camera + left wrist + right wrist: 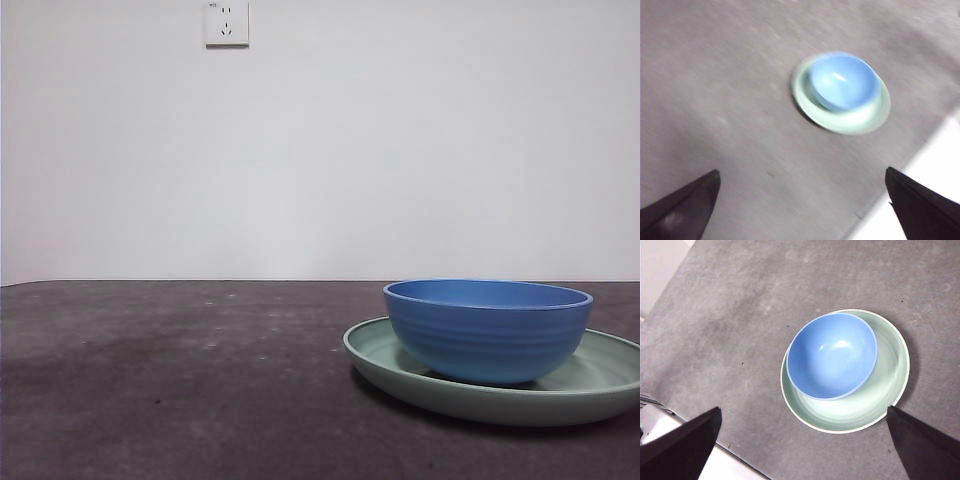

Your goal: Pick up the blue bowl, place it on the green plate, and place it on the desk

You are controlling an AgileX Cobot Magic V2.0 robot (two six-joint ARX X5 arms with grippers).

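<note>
The right gripper [802,450] hangs high over the desk [730,315] with its jaws spread wide and nothing between them. The left gripper [802,210] is likewise spread and empty, held above the desk; its picture is blurred, so finer detail there cannot be read.

Ahead of the right gripper, not straight under it, the bowl [832,355] already sits inside the plate [887,390]. It is upright and rests off-centre, pushed toward one side of the plate's rim so that a broad crescent of green shows on the other side. In the left wrist view the bowl [842,80] and plate [860,122] lie farther off, ahead of that gripper, not beneath it. The front view shows the bowl [488,328] standing in the plate [600,375] near the desk's [180,380] right side, with neither arm in sight.

Judging from this, the bowl's placing on the plate looks done, and what remains is setting it on the desk. The right arm seems the nearer one: the pair lies ahead of it, so a move forward and down to the bowl's rim would serve. The bowl is round, so no approach angle is favoured.
</note>
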